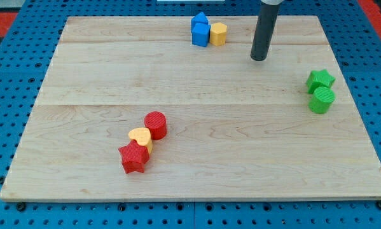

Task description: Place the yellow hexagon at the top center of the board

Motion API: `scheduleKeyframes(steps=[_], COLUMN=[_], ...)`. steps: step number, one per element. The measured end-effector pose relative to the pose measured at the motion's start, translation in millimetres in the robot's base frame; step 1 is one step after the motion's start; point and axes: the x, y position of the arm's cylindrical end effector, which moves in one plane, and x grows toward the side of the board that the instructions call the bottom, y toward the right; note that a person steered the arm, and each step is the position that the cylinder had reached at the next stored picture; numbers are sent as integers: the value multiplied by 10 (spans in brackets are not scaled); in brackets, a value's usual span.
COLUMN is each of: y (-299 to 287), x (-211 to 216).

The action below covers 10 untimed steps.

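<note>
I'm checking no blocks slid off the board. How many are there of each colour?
Blue: 2
Yellow: 2
Green: 2
Red: 2
Total: 8

Pale matt wooden board (196, 121) (visible grain)

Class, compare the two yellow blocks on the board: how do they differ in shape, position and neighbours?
The yellow hexagon is six-sided; the yellow heart is lobed. The hexagon sits near the view's top centre; the heart sits lower left. The hexagon stands against the blue blocks; the heart is wedged between the red cylinder and red star. My tip stands right of the hexagon, far from the heart. Both are yellow.
</note>
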Motion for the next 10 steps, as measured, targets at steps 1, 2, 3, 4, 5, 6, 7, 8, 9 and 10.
scheduleKeyframes(steps=[1,2,3,4,5,6,7,8,9,10], y=[-33,-66,-133,-221,-221,-221,-229,-237,-253,-400], x=[-20,-97,-176,-206,-210,-210,-431,-663,-937,-1286])
